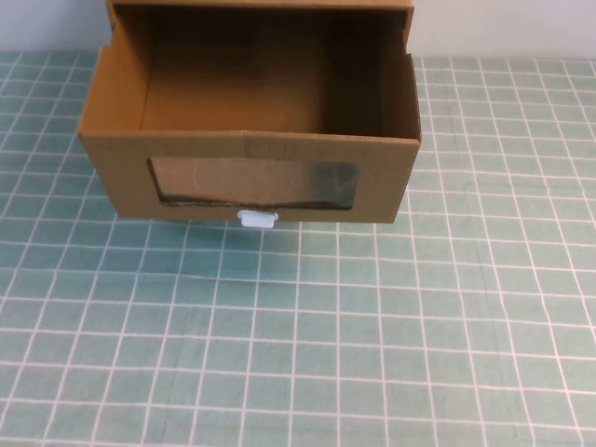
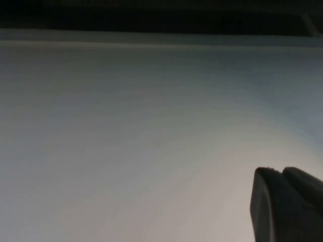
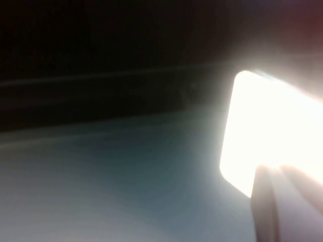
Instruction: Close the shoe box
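Shoe box (image 1: 250, 140) sits at 12 o'clock on the green grid mat (image 1: 298, 354), drawer pulled out toward me, empty inside, sleeve at the far edge. Clear window (image 1: 253, 183) on the front, small white pull tab (image 1: 258, 218) just below it at 6 o'clock of the panel.

Neither arm shows in the high view. Left gripper (image 2: 287, 206) is only a dark finger edge in its wrist view, facing a blank pale surface; can't tell if it's apart or together. Right gripper (image 3: 285, 201) is washed out by glare, same, can't tell.

I judge the cardboard light, fairly stiff and likely to skid on the mat. The window film is flimsy. I'd push flat on the front panel beside the tab, not on the window.
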